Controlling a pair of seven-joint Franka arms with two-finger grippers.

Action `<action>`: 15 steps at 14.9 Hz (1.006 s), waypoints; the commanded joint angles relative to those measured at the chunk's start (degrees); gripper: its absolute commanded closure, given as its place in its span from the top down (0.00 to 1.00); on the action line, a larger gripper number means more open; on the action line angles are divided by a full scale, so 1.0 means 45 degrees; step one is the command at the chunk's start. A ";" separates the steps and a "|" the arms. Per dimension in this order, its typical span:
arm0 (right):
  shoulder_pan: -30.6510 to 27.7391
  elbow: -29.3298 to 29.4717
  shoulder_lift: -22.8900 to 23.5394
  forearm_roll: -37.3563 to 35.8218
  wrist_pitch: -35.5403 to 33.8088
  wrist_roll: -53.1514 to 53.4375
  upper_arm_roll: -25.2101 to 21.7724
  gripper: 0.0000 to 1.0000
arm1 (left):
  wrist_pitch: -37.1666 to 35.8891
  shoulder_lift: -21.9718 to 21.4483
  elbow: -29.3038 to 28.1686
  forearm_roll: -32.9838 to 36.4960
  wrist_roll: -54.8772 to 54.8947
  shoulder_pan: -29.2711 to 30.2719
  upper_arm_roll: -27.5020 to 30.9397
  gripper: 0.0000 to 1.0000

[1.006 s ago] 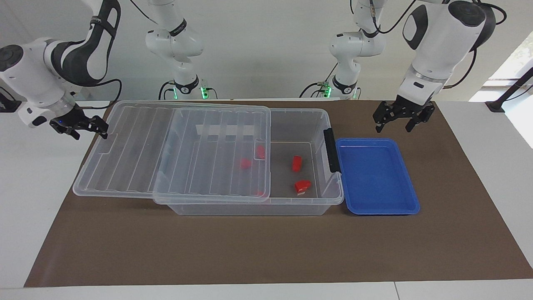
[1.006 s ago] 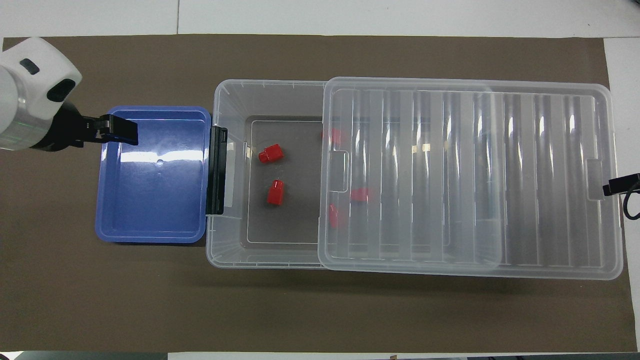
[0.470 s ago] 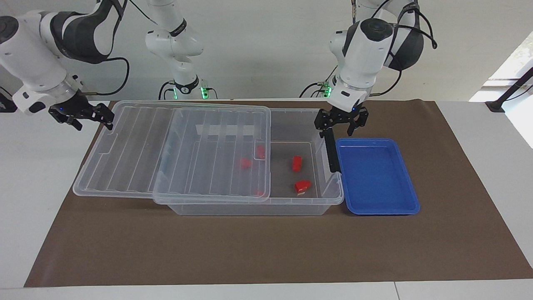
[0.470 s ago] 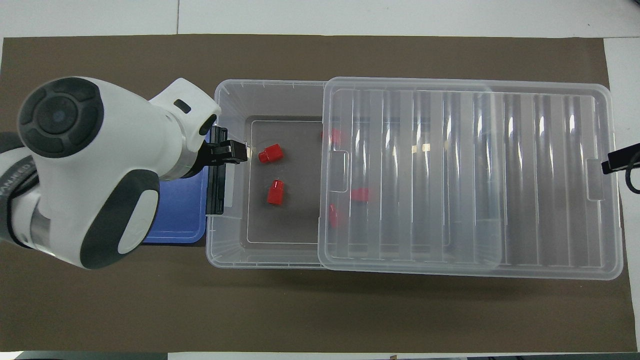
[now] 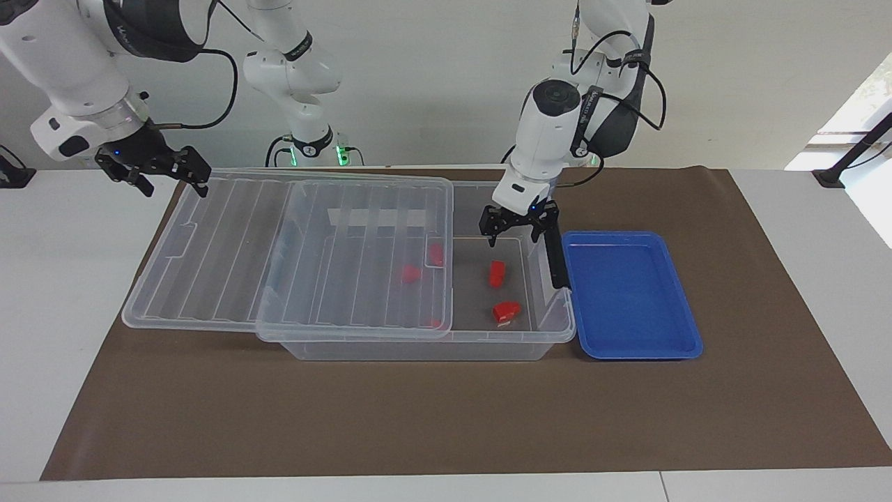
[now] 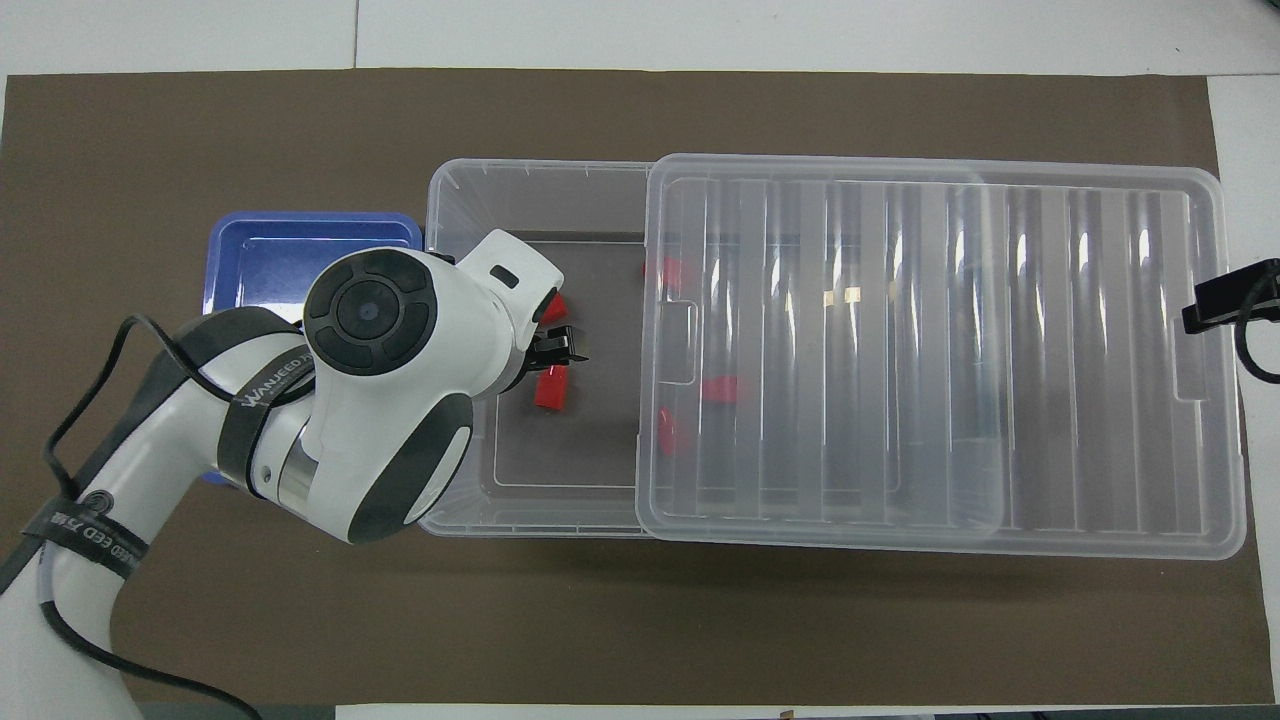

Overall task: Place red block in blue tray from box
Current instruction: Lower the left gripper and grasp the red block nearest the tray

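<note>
two red blocks sit in the open end of the box [image 5: 418, 279] in the facing view. left gripper [image 5: 516, 226] hangs over the block [image 5: 496, 273] nearer the robots, jaws apart, holding nothing. right gripper [image 5: 155, 171] waits over the lid's [image 5: 293, 251] end, jaws apart too. tray [image 5: 627, 296] beside the box is empty.

overhead, that arm leaves most of the block [image 6: 550, 388] in view. i'd drop straight down, straddle its narrow sides, and stay clear of the latch [image 5: 555, 258].

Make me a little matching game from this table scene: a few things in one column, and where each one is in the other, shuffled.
Things:
1. left pincer
2. right pincer
3. blue tray
4. lid

Places:
A. beside the box's latch end, on the mat
B. over the lid's corner, at the right arm's end
C. slid partway off the box, covering some red blocks
D. over the open part of the box, above a red block

Pairs: 1-D, 2-B, 3-A, 4-C
</note>
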 commanded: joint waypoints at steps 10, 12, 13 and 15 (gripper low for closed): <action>-0.0101 0.0193 0.0181 0.0135 -0.0112 0.0261 0.0238 1.00 | 0.3143 0.0737 -0.2282 0.0208 -0.0536 -0.0602 0.0174 1.00; -0.0101 0.0193 0.0181 0.0135 -0.0151 0.0280 0.0238 1.00 | 0.3281 0.1050 -0.2322 0.0189 -0.0536 -0.0894 0.0174 1.00; -0.0101 0.0174 0.0181 0.0135 -0.0190 0.0280 0.0238 1.00 | 0.3359 0.1052 -0.2438 0.0189 -0.0536 -0.0895 0.0174 1.00; -0.0101 0.0193 0.0162 0.0135 -0.0190 0.0280 0.0218 1.00 | 0.3457 0.1032 -0.2653 0.0189 -0.0536 -0.0895 0.0174 0.95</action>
